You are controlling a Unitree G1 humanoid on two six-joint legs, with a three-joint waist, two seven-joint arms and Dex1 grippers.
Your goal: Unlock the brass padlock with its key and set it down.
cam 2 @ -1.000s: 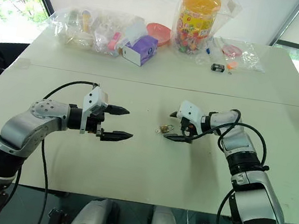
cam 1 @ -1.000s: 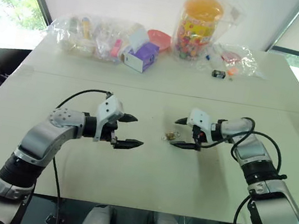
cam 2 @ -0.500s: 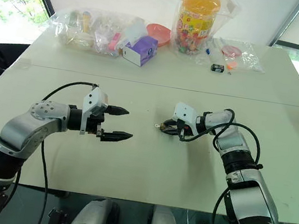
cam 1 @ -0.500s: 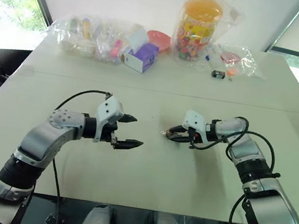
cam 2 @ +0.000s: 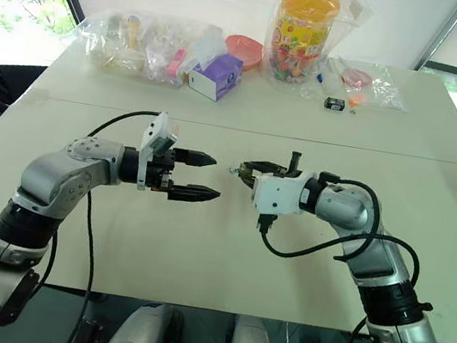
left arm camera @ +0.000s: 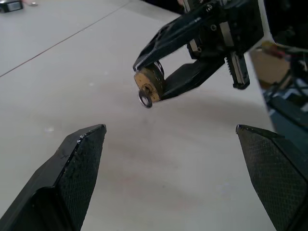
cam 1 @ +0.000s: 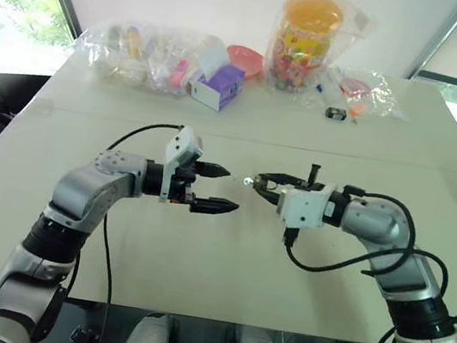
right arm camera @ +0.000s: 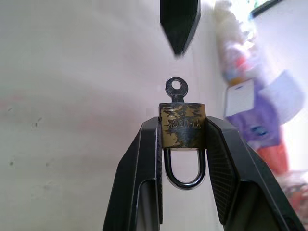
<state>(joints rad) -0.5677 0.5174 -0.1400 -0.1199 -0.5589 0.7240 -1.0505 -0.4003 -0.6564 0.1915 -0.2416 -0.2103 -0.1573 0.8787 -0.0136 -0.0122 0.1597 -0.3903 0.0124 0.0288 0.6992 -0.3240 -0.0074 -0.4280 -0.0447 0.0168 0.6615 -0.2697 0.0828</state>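
Held in mid-air over the table [cam 1: 219, 283], between the two arms — the brass padlock [right arm camera: 183, 125], pinched across its body by the right gripper [right arm camera: 182, 126]. Clamped by both fingers on the side faces, so the shackle hangs back between the fingers and the keyed end faces outward. Already seated in that end: the key [right arm camera: 175, 89], its round bow sticking out toward the other arm. Offered this way, presumably, so the bow stays free to be grasped and turned while the body is kept from spinning.

Just opposite, the left gripper [cam 1: 218, 189], jaws spread wide and closed on nothing, tips aimed at the lock and near it but not touching. Likely lined up to close on the bow — a small target, so a careful approach seems needed.

Well apart at the far edge of the table, clear bags [cam 1: 146, 58] of small goods and a candy jar [cam 1: 304, 35], out of the way.
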